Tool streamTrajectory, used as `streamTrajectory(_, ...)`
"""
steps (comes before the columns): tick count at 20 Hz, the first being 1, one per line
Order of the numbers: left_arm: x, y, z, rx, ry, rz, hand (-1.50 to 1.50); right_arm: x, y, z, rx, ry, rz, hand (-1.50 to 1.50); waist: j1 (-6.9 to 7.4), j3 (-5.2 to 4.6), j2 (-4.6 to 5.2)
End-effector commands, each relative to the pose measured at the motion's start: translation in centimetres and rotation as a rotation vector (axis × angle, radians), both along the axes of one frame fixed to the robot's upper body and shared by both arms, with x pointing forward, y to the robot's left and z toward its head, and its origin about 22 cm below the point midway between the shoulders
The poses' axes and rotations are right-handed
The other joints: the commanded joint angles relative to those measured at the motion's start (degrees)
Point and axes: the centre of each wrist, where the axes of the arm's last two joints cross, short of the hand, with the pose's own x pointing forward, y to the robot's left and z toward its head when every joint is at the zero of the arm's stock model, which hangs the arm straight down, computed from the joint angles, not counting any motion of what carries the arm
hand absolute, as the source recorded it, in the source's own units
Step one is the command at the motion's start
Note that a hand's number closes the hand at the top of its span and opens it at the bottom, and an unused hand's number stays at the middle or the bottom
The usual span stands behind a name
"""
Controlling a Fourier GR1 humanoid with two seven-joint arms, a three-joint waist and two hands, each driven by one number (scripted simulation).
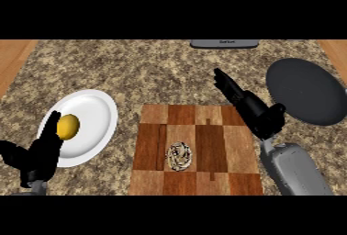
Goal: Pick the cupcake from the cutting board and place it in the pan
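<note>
The cupcake [179, 157] sits on the wooden cutting board [203, 179] in the middle of the speckled tabletop [136, 69], and nothing is touching it. The right hand [254, 110] hangs over the board's far right corner with its fingers [227, 85] straight and holding nothing, between the cupcake and the dark pan [305, 92] on the right. The left hand [37, 158] rests open at the lower left, just over the edge of a white plate [95, 114] with a yellow ball [68, 126] on it.
</note>
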Motion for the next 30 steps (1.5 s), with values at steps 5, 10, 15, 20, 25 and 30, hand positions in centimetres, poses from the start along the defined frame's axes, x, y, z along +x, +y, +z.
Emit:
streamTrajectory(5,4.7,-2.2,6.2,0.174,-0.257,-0.179,0.0,-1.0,7.8,-1.0,-0.001,0.042,0.759,1.5,5.4,0.25,2.29)
streamTrajectory(10,6.8,-3.9,8.6,0.201,-0.279,-0.196,0.0,1.9,1.8,-0.4,0.036,-0.265,0.728,-1.5,1.37,0.18,1.98)
streamTrajectory(15,6.4,-5.5,7.1,0.192,-0.255,-0.196,0.0,5.4,-3.2,2.0,-0.043,-0.498,0.656,-1.5,2.01,0.0,1.87)
streamTrajectory(20,7.8,-6.0,8.9,0.21,-0.268,-0.207,0.0,8.2,-5.3,10.5,-0.245,-0.555,0.77,-1.5,1.71,-0.12,1.67)
streamTrajectory(25,7.6,-5.5,8.2,0.209,-0.275,-0.19,0.0,8.7,-1.8,15.2,-0.499,-0.625,0.834,-1.5,2.0,-0.23,1.47)
streamTrajectory(30,6.7,-6.2,8.6,0.212,-0.248,-0.202,0.0,8.9,1.5,18.4,-0.498,-0.656,0.856,-1.5,1.61,-0.18,1.12)
